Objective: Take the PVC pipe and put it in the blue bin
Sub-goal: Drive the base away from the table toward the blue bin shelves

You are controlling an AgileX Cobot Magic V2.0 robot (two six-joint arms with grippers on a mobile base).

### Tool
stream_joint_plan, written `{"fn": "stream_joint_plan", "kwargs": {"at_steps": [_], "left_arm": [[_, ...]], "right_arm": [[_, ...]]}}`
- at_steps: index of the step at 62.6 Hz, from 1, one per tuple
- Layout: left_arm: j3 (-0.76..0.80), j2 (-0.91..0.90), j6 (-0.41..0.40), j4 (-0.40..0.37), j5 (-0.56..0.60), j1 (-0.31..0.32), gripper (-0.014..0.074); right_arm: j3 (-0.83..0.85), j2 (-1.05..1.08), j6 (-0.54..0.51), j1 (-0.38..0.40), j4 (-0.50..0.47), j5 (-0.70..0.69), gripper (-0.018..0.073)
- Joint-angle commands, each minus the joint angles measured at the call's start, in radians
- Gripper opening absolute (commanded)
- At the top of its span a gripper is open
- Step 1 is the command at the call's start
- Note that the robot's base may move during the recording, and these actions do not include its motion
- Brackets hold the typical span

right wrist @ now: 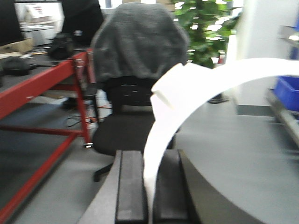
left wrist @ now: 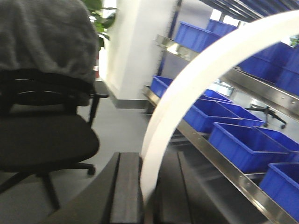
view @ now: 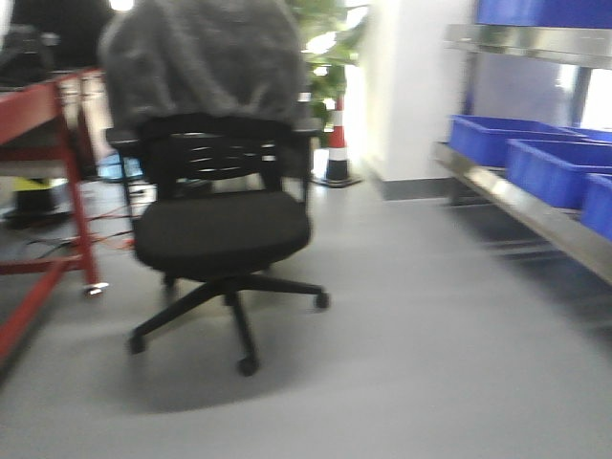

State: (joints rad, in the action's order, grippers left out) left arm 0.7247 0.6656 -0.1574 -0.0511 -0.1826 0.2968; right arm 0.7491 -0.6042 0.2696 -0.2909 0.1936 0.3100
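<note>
in the exterior front-facing view a black office chair [view: 225, 225] with a grey cloth [view: 206, 62] draped over its back stood on the grey floor, a red workbench [view: 53, 158] at its left and a striped cone [view: 338, 143] behind it; blue bins [view: 492, 139] sat on a steel shelf [view: 516, 206] at the right, and neither arm nor the pipe showed here. in the left wrist view the left gripper [left wrist: 152, 191] had its jaws closed narrow on the white pvc pipe [left wrist: 196, 65], which rose from between the dark fingers [left wrist: 127, 186] and curved up to the right in front of the racks of blue bins [left wrist: 243, 144]. in the right wrist view the right gripper [right wrist: 150, 191] likewise pinched the pvc pipe [right wrist: 233, 74], which arched rightward before the chair [right wrist: 133, 128], with one blue bin [right wrist: 287, 91] at the far right edge; the pipe lay in no bin.
</note>
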Motion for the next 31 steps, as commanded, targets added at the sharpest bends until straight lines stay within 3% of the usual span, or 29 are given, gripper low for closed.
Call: {"fn": "stream_joint_plan", "kwargs": {"at_steps": [1, 31], "left_arm": [[-0.001, -0.003, -0.005, -0.002, 0.023, 0.007, -0.0111], [-0.001, -0.003, -0.005, -0.002, 0.023, 0.007, -0.0111]], "right_arm": [[0.000, 0.003, 0.000, 0.000, 0.013, -0.026, -0.0168], [0.000, 0.003, 0.000, 0.000, 0.013, -0.026, -0.0168]]}}
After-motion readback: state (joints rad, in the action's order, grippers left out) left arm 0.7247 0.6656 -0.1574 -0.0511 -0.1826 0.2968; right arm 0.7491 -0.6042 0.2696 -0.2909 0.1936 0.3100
